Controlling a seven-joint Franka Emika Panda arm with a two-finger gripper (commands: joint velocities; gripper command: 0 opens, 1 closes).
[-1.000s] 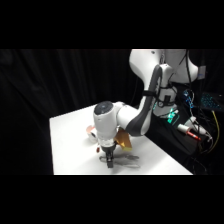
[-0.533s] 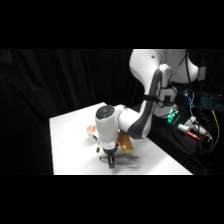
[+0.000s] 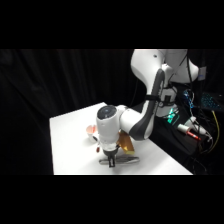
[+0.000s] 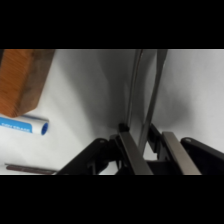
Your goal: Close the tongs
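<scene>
The tongs (image 4: 134, 87) are thin silvery metal, and their two arms run close together, nearly parallel, up the wrist view from between my fingers. My gripper (image 4: 149, 150) is down at the table, with one finger (image 4: 129, 152) against the left arm and the other outside the right arm, shut on the tongs. In the side view the gripper (image 3: 111, 161) touches the table near its front edge, and the tongs (image 3: 125, 159) lie flat between its fingers, sticking out to both left and right.
A brown block (image 4: 20, 80) lies just left of the tongs, also seen behind the gripper as the block (image 3: 127, 144). A white and blue cylinder (image 4: 25, 125) and a dark thin stick (image 4: 30, 169) lie nearby. A small pink item (image 3: 91, 131) sits further back. The table's front edge (image 3: 120, 173) is close.
</scene>
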